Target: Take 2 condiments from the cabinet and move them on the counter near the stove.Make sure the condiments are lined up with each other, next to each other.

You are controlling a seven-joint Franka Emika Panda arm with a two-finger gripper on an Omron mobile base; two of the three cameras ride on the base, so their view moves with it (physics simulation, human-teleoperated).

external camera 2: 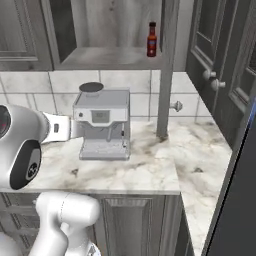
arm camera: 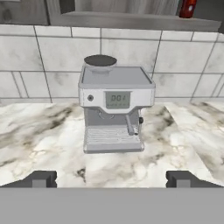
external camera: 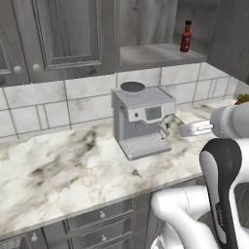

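Note:
One of the condiments, a slim dark red sauce bottle [external camera: 186,36] with a red cap, stands upright at the right end of the cabinet shelf [external camera: 160,56]. The same bottle [external camera 2: 152,40] shows in the right base view, and its lower part [arm camera: 187,8] at the top right of the hand view. My gripper [arm camera: 111,179] is open with nothing between its fingertips. It hovers level over the counter [external camera: 63,165] in front of the coffee machine, well below the bottle. In the left base view the gripper [external camera: 182,130] sits just right of that machine. The stove is out of view.
A boxy silver coffee machine [external camera: 143,119] stands on the counter against the tiled wall, under the open shelf. A closed cabinet door [external camera: 63,34] is to the left. Doors with round knobs [external camera 2: 212,80] stand at the right. Grey drawers [external camera: 102,221] run below the counter edge.

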